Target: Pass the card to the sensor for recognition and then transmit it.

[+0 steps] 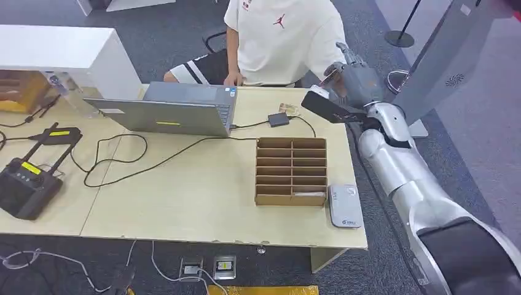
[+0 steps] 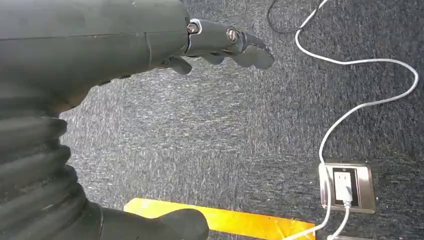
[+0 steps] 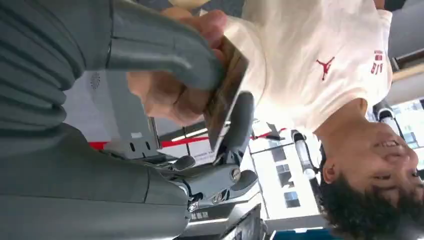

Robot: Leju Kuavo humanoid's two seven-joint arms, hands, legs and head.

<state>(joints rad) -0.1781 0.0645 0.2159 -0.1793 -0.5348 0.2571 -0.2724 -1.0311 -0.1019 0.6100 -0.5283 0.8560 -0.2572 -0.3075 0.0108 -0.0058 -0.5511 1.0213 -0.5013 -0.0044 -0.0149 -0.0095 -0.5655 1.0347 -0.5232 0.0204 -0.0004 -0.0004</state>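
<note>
My right hand is raised past the table's far right corner, toward a person in a white shirt. In the right wrist view it pinches a thin brownish card between its thick grey thumb and a dark finger. The person's hand grips the same card from the other side. A small white sensor box lies flat at the table's near right edge. My left hand hangs over the carpet, fingers apart and holding nothing.
A cardboard slotted organizer stands beside the sensor. A grey laptop with black cables sits mid-table, and a black remote controller lies at the left. A grey panel stand rises at the right. A floor socket with white cable lies below.
</note>
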